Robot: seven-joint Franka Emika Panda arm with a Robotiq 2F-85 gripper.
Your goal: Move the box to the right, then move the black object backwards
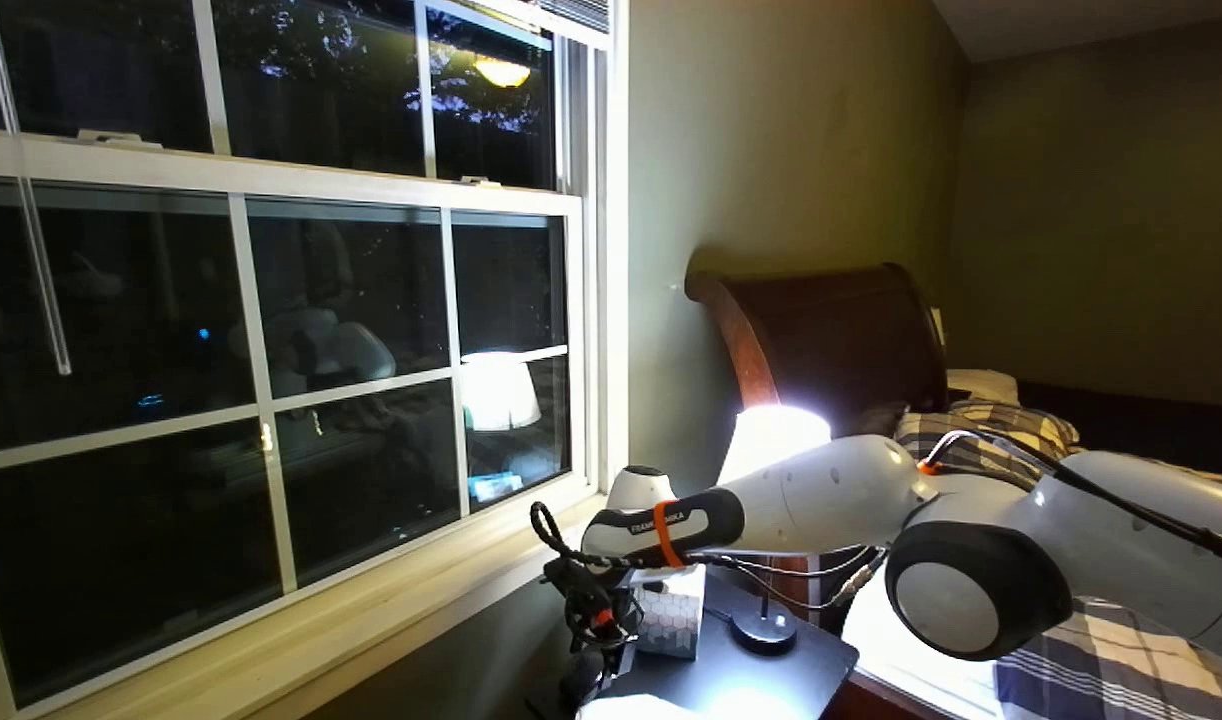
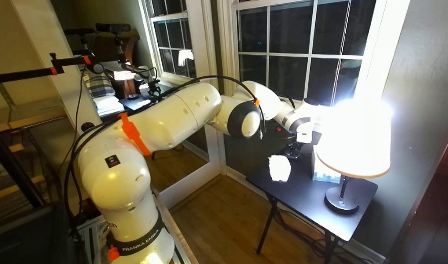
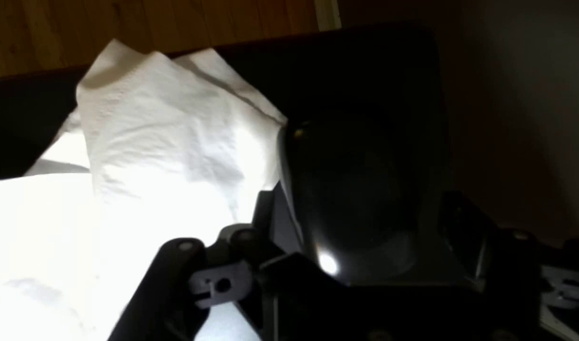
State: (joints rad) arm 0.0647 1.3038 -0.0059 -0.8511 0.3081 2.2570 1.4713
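Observation:
The box [image 1: 671,618] is pale with a faint hexagon pattern and stands upright on the dark table. In an exterior view the box [image 2: 325,171] is partly behind the glowing lamp shade. The black object [image 3: 351,189] is smooth and rounded, on the table in the wrist view. My gripper [image 3: 359,208] is open, with one finger on each side of the black object. A gap shows at the right finger; whether the left finger touches is hard to tell. The gripper [image 2: 293,150] is low over the table's far corner, beside the box.
A crumpled white cloth or tissue [image 3: 176,123] lies left of the black object; it shows in an exterior view [image 2: 279,168]. A lit lamp [image 2: 342,200] stands on the table [image 2: 304,196] near the box. The window sill [image 1: 411,610] runs beside the table.

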